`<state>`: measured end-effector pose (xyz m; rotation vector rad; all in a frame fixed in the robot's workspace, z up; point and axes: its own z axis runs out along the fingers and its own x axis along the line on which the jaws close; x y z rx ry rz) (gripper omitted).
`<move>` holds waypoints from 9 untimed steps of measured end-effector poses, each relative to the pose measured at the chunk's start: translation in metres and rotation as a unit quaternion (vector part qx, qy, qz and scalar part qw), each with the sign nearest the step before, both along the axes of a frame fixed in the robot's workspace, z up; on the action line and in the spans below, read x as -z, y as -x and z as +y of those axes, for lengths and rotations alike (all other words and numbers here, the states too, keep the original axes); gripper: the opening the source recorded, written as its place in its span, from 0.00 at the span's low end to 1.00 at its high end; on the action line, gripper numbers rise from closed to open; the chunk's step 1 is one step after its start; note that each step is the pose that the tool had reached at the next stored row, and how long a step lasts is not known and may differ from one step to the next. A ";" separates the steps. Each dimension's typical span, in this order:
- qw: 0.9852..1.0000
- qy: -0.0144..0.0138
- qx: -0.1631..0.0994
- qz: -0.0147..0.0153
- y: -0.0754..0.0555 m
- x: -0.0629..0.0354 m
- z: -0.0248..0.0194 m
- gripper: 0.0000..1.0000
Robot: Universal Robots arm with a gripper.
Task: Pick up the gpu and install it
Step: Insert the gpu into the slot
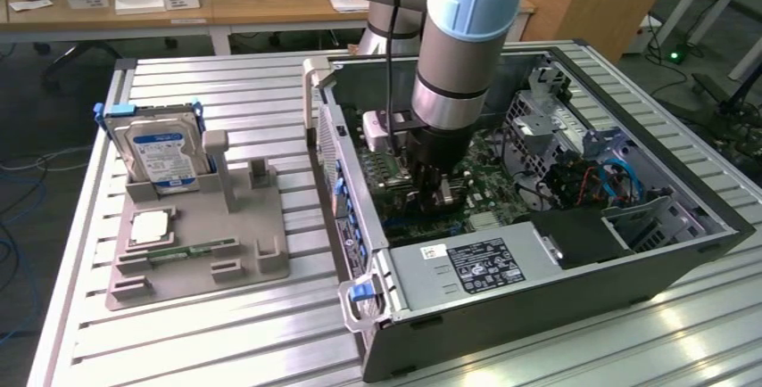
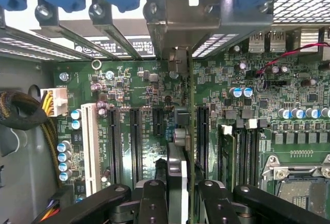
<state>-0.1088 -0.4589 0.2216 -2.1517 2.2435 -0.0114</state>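
The black jaws grasp the gpu (image 2: 190,146) edge-on, standing it upright over the motherboard (image 2: 129,87) slots.

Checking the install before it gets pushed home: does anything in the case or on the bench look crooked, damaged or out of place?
Nothing stands out. The gripper holds the gpu on edge over the motherboard slots, running parallel with them, not visibly tilted. On the bench, the hard drive stands upright in its holder. No loose parts or damage show.
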 end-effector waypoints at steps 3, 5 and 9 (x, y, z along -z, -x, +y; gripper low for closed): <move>1.000 0.000 0.000 0.000 0.000 0.0000 0.0000 0.28; 1.000 0.000 0.000 0.000 0.000 -0.0001 0.0000 0.28; 1.000 0.000 0.000 0.000 0.000 -0.0023 0.0004 0.35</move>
